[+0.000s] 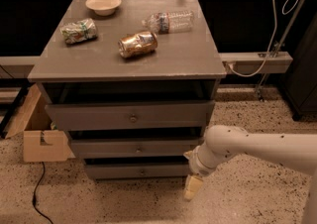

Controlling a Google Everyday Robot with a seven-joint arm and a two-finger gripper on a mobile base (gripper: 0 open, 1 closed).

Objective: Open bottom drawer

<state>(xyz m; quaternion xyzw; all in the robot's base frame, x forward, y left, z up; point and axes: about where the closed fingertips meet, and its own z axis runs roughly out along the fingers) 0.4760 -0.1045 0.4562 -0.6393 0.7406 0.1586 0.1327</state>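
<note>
A grey wooden cabinet has three drawers stacked under its top [148, 59]. The bottom drawer [124, 171] is the lowest and slimmest front, with a small round knob [142, 172] at its centre. It sits close to the cabinet, with a thin dark gap above it. My gripper [192, 188] hangs at the end of the white arm [247, 148], low beside the bottom drawer's right end, near the floor and to the right of the knob.
On the cabinet top lie a white bowl [103, 4], a crushed green can [78, 30], a crushed gold can [137, 43] and a clear plastic bottle [168, 21]. A cardboard box [42, 139] and a black cable [37, 193] are at the left on the speckled floor.
</note>
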